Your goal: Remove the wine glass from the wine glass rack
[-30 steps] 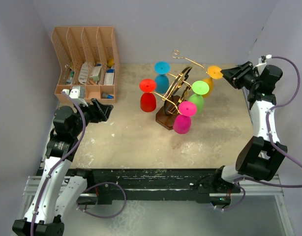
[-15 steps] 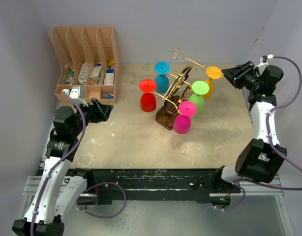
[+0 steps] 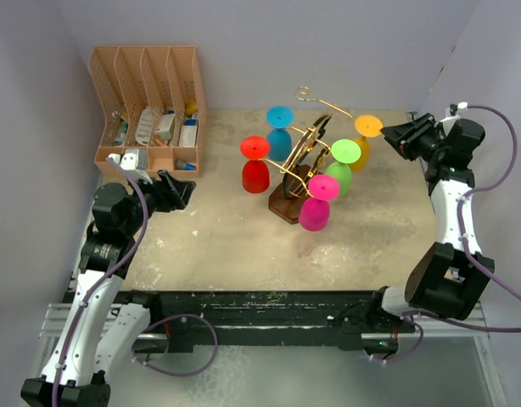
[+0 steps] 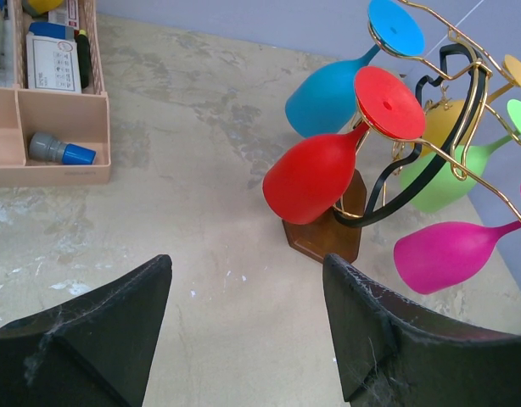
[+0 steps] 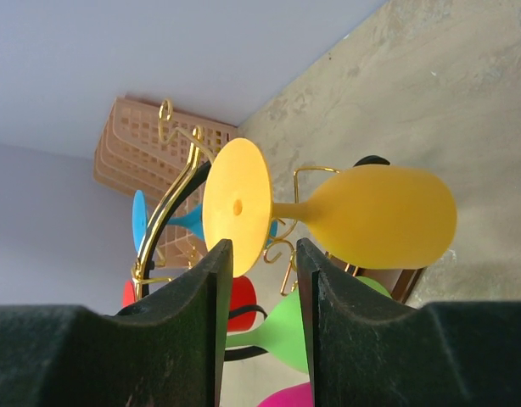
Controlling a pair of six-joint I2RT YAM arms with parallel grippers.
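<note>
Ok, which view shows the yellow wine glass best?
Right wrist: the yellow wine glass is close and large, foot, stem and bowl all clear. Top external shows it small; left wrist only glimpses it behind the wine glass rack.

Far left of the worktop [image 3: 218,237]: tan slotted desk organizer [image 3: 129,68], four tall upright slots at the back, low open compartments along its near side. Standing in the slots: white packets and boxes, among them a white labelled box [image 4: 53,61] with a blue top, a thin dark stick [image 4: 84,58] just beside it on the right. Yellow item [image 3: 191,108] at the far end of the rightmost slot, kind unclear. Lying on its side in a low near compartment: grey cylinder with blue cap [image 4: 61,151]. Worktop surface beige, mottled, scuffed with pale blotches and small white flecks. Behind and to both sides: plain pale lavender walls [image 3: 243,42].
</note>
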